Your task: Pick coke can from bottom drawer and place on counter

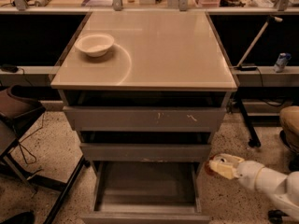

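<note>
The bottom drawer (145, 186) is pulled open below the two scuffed drawers, and its tray shows nothing inside. My gripper (216, 166) is to the right of the cabinet, above the drawer's right front corner and outside it. It is shut on a small red thing, the coke can (208, 170), of which only a sliver shows past the cream fingers (225, 167). The beige counter (168, 50) with its curved ring mark lies well above the gripper.
A white bowl (95, 44) sits on the counter's left rear part. A blue can (281, 62) stands on a ledge at right, next to a leaning pole (254, 43). A chair (16, 115) stands at left. A cluttered shelf runs along the back.
</note>
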Controlling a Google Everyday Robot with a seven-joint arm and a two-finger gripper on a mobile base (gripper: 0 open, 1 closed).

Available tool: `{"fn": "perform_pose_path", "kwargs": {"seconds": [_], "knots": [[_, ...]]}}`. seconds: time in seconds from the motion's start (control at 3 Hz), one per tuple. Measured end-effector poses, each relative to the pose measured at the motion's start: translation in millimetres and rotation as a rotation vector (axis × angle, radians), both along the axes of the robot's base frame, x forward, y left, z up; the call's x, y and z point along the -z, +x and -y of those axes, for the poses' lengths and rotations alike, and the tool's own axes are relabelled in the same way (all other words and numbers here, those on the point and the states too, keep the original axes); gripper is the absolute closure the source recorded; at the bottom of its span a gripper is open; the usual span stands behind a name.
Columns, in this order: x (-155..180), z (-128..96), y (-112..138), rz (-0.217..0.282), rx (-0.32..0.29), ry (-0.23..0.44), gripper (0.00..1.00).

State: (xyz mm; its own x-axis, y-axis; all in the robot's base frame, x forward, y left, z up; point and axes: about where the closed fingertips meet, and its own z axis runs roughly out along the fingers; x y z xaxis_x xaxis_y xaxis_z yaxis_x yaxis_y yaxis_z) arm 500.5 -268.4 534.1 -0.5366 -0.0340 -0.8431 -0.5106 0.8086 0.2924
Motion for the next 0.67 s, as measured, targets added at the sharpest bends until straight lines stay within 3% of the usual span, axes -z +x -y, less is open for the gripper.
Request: {"fn": "perform_pose_path", "kwargs": {"seconds": [0.33, 0.67], "knots": [[-108, 44, 8, 0.029, 0.087, 0.062, 1.0], [-192, 70, 4, 0.07, 0.135, 0.114, 1.0]]}}
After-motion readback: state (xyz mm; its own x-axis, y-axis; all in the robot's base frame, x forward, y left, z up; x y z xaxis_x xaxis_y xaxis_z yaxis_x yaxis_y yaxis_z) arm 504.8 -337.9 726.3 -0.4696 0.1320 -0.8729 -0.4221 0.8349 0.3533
